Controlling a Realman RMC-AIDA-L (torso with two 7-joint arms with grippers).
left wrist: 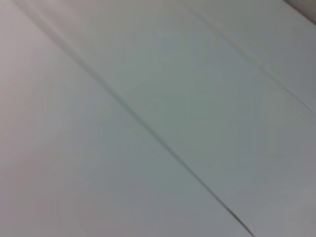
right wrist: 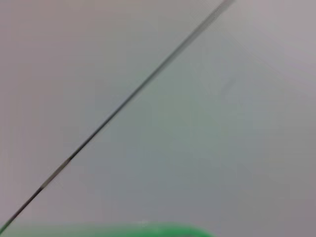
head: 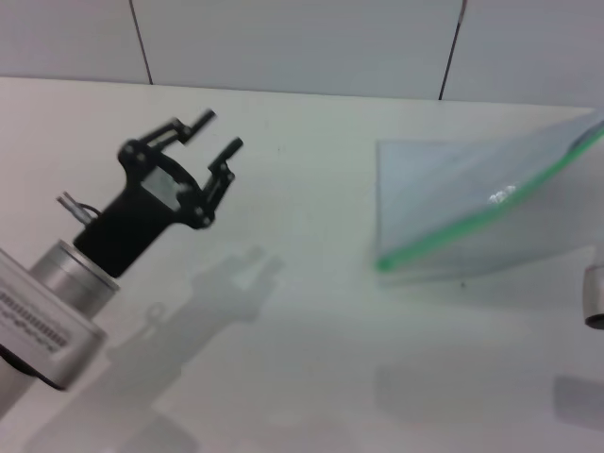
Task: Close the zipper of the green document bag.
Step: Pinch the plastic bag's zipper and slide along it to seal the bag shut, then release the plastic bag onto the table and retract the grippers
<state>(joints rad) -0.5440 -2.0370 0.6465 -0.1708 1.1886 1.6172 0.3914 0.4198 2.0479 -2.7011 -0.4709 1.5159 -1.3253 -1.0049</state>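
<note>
The green document bag point(head: 453, 193) is partly raised over the white table at the right, a pale blue-grey translucent pouch whose right end reaches the picture's edge. Its zipper point(head: 472, 219) is a bright green strip along the near long edge, rising toward the far right. I cannot make out the slider. A blurred piece of green strip point(right wrist: 148, 230) also shows in the right wrist view. My left gripper point(head: 219, 132) hovers open over the table well left of the bag, holding nothing. Of the right arm only a silver wrist part point(head: 595, 297) shows at the right edge.
The white table point(head: 311, 359) runs back to a tiled wall point(head: 302, 38) with dark seams. The left wrist view shows only a plain pale surface with thin lines point(left wrist: 163, 143).
</note>
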